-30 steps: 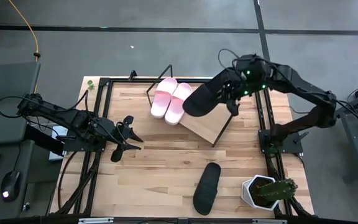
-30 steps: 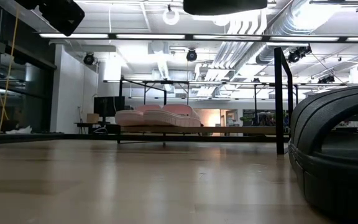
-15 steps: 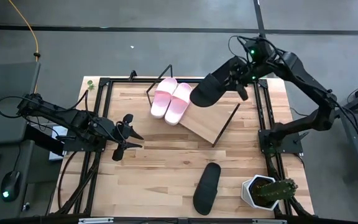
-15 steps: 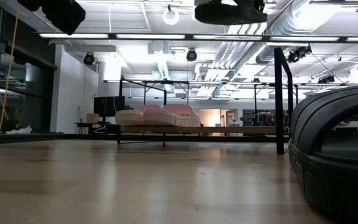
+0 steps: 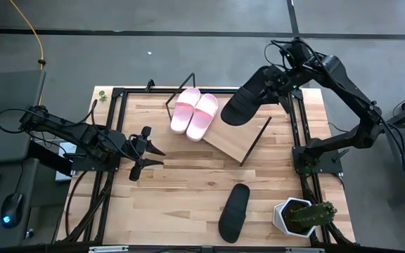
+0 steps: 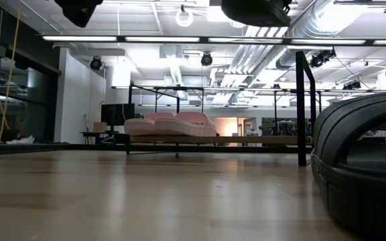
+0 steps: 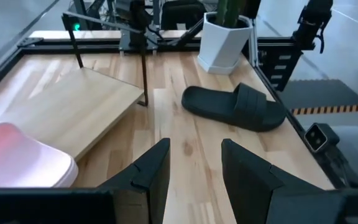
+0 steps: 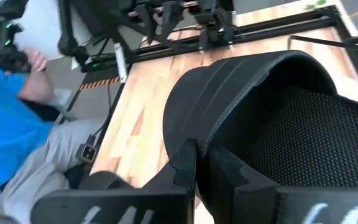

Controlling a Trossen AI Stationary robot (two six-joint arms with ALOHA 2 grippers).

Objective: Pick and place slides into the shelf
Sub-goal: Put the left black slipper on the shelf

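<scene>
Overhead, the right gripper point(image 5: 281, 82) is clenched on the rim of a black slide point(image 5: 248, 102), holding it in the air above the far right end of the shelf point(image 5: 239, 137), toe end angled toward the pink pair. In the right wrist view the fingers point(image 8: 185, 167) pinch the slide's edge, with its strap point(image 8: 247, 74) arching beyond them and a person in a blue top seated past the table. Two pink slides point(image 5: 195, 114) lie side by side, touching, on the shelf's far left part; the rest of the board is bare. A second black slide point(image 5: 234, 211) lies flat on the table point(image 5: 181, 197) at the near side, just beside a white pot point(image 5: 290, 214) with a cactus. The left gripper point(image 5: 145, 153) hovers over the table's left side, well apart from the shelf, fingers point(image 7: 151, 171) spread and holding nothing.
</scene>
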